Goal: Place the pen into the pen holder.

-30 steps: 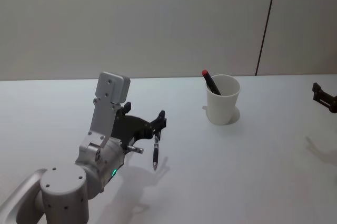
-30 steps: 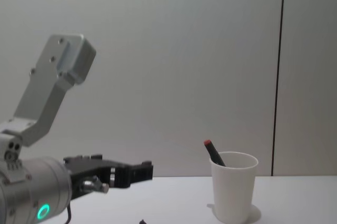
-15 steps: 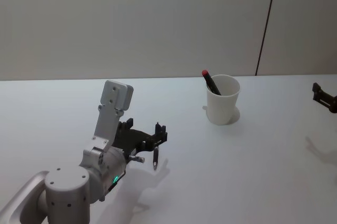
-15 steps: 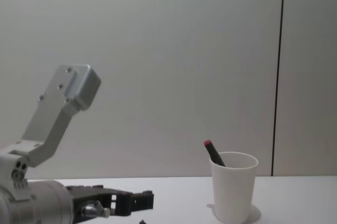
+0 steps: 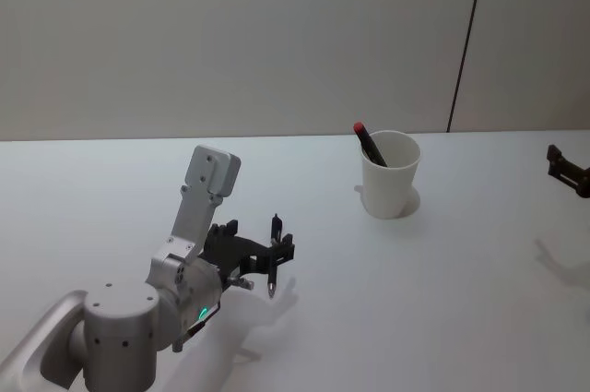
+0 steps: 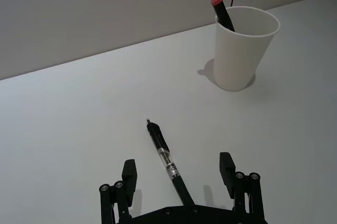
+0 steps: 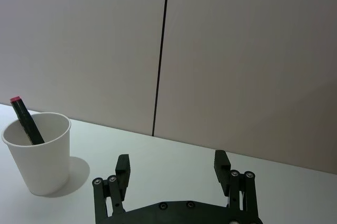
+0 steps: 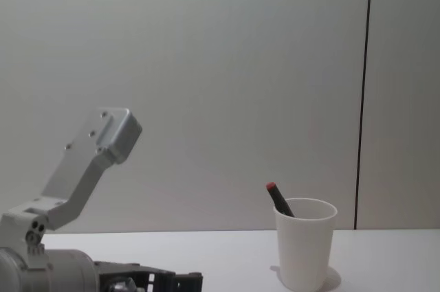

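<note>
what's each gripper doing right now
Left gripper: open, poised over the pen, not holding it.
Right gripper: open, empty.

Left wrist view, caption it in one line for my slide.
Open left gripper straddles the pen on the table; the pen holder beyond holds a red-capped pen.

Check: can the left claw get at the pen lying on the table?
Probably yes. The left claw is open astride the pen, nothing lies between them, and the cup stands well clear.
</note>
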